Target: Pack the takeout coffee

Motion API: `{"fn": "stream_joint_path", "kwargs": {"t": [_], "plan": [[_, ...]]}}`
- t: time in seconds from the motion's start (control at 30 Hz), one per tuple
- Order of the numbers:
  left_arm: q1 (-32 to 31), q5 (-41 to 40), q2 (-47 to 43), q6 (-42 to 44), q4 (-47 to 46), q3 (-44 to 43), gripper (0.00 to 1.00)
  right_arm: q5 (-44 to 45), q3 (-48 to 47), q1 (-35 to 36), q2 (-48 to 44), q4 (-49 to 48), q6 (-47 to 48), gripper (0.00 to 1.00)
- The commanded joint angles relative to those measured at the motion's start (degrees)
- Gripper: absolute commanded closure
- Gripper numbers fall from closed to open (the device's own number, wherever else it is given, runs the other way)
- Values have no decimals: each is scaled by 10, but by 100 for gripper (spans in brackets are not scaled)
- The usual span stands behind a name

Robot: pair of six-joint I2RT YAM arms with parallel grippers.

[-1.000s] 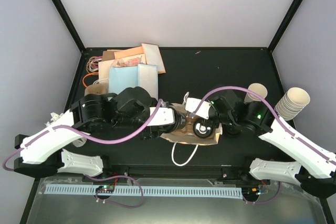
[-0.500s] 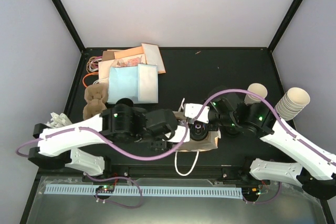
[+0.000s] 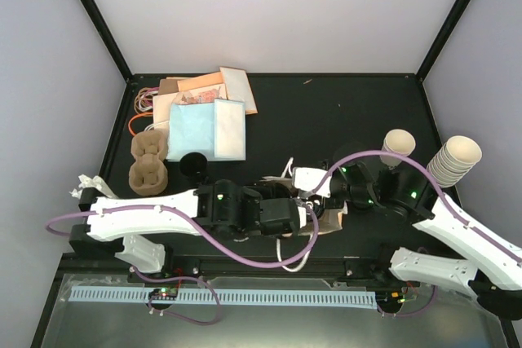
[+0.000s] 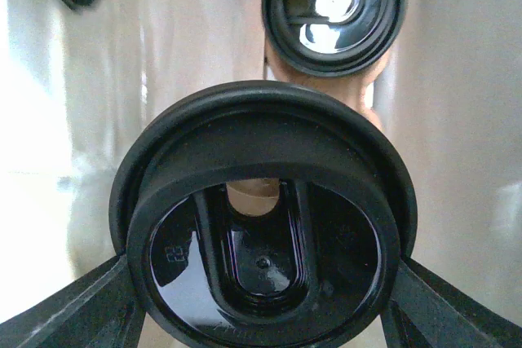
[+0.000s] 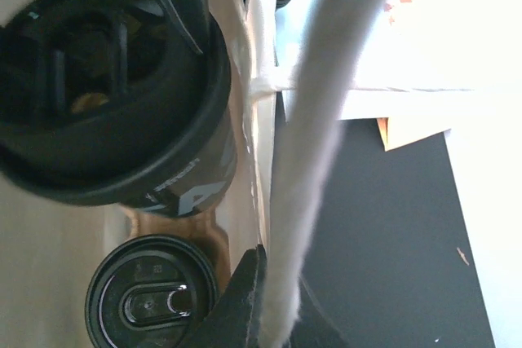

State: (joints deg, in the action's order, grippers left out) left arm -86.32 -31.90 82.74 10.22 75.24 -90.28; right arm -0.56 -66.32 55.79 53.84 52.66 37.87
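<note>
The takeout coffee (image 4: 261,234), with a black lid, is gripped at its sides by my left gripper (image 4: 261,291) and sits inside the open brown paper bag (image 4: 163,55). In the right wrist view the same cup (image 5: 106,79) shows lettering on its side, with a second lidded cup (image 5: 151,299) beside it in a cardboard holder. That second cup also shows in the left wrist view (image 4: 333,6). My right gripper (image 5: 277,315) is shut on the bag's paper rim. From above, my left gripper (image 3: 292,211) and right gripper (image 3: 320,193) meet over the bag (image 3: 330,219).
A black cup (image 3: 196,165) and cardboard cup carriers (image 3: 149,160) are at the left. Papers and envelopes (image 3: 204,112) are piled at the back left. A stack of cream cups (image 3: 453,159) and a single cream cup (image 3: 397,143) stand at the right.
My left arm has swung right and toward the near edge, carrying the cup into the bag's mouth. The black cup and carriers are now uncovered. My right gripper shifted slightly, still holding the bag.
</note>
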Motion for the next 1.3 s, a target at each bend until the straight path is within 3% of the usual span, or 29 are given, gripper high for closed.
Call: {"fn": "stream_joint_path", "kwargs": {"t": [0.0,0.37,0.6,1.27], "plan": [[1,-54,25,-44,34,14,43,-27,8,2,-45,-44,21,99],[-12,-49,50,-93,57,25,43,-41,10,12,-79,-30,9,99],[-25,-107,59,-96,39,59,46,-59,23,31,-110,-32,32,99],[-27,-56,15,-27,-161,180,46,-76,115,66,-155,-82,50,99]]}}
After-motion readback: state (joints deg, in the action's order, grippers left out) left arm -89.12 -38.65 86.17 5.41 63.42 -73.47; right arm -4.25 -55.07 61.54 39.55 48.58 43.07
